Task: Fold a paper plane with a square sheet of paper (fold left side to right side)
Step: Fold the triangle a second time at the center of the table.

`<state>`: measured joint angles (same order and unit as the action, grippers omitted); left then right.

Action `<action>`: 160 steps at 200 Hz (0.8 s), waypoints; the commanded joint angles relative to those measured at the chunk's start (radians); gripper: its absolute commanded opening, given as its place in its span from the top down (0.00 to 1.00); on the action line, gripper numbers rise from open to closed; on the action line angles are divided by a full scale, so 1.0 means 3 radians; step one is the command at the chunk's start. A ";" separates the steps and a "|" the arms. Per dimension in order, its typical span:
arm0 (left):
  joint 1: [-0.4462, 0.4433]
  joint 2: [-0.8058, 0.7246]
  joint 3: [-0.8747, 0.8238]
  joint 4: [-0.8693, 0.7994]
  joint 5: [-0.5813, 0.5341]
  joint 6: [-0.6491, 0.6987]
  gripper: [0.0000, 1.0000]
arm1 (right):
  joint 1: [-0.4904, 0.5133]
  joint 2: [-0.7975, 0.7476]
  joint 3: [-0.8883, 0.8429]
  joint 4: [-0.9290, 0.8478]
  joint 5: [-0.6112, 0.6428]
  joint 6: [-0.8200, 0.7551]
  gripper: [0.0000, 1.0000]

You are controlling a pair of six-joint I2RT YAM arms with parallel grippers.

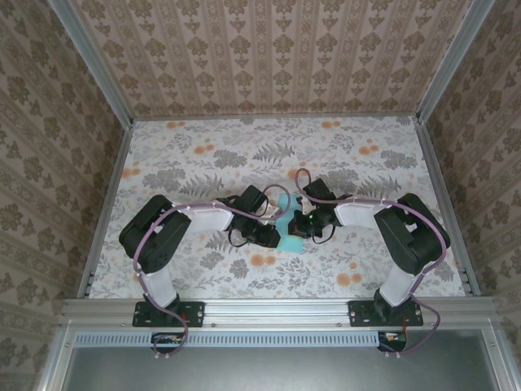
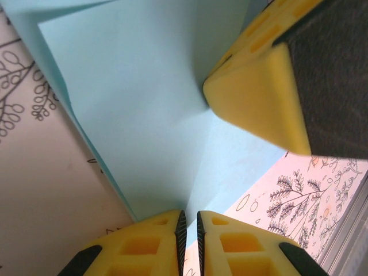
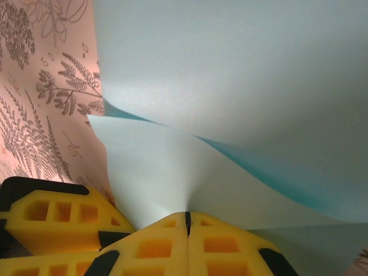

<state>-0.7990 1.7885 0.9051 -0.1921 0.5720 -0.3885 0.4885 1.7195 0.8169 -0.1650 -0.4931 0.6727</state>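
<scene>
Pinched at the tips of the right claw (image 3: 187, 217), jaws fully closed, but not of the left claw, jaws slightly open: the paper (image 1: 291, 239). From above, sits between both claws, long axis pointing away from the bases. Up close, shows overlapping layers; cut off there, outline unclear.

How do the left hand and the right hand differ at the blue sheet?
The left hand shows a thin slit between its fingers where the sheet enters; the right hand has its fingers pressed flush. Seen from above, the left hand reaches the sheet from the left, the right hand from the right. Both have yellow fingers, but only the right hand pinches the light blue sheet.
</scene>
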 commanded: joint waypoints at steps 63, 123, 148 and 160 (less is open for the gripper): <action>-0.0015 0.0087 -0.0136 -0.0215 -0.0134 0.0073 0.83 | -0.0378 -0.0048 0.0032 -0.0384 0.0258 -0.0278 1.00; -0.0016 0.0077 -0.0147 -0.0203 -0.0128 0.0073 0.83 | -0.0639 -0.0033 0.0076 -0.0467 0.0248 -0.0406 1.00; -0.0013 0.0073 -0.0147 -0.0203 -0.0133 0.0075 0.83 | -0.0749 -0.0029 0.0116 -0.0531 0.0252 -0.0473 1.00; -0.0015 0.0069 -0.0143 -0.0196 -0.0142 0.0074 0.83 | -0.0802 -0.0025 0.0135 -0.0547 0.0248 -0.0502 1.00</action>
<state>-0.7990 1.7885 0.8970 -0.1665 0.5720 -0.3885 0.2893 1.7130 0.8375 -0.2665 -0.5003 0.5632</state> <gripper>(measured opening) 0.170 0.046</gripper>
